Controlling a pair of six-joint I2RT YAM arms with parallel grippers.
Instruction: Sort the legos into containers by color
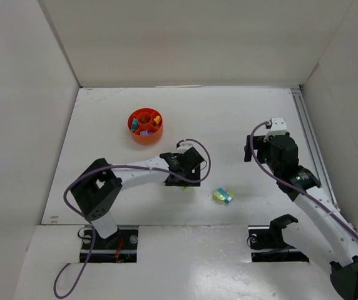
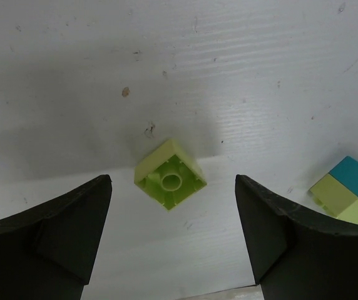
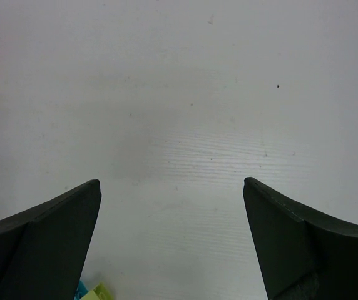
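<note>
Several legos lie in the dish compartments; sorting is unfinished. On the table, a lime brick sits untouched between the spread fingers of the left gripper. One cyan-yellow cluster waits nearby. The right gripper stands spread, empty.

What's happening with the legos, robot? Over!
Left pincer open, straddling lime green lego, not touching. Right pincer open, nothing held. Nothing in the way.
</note>
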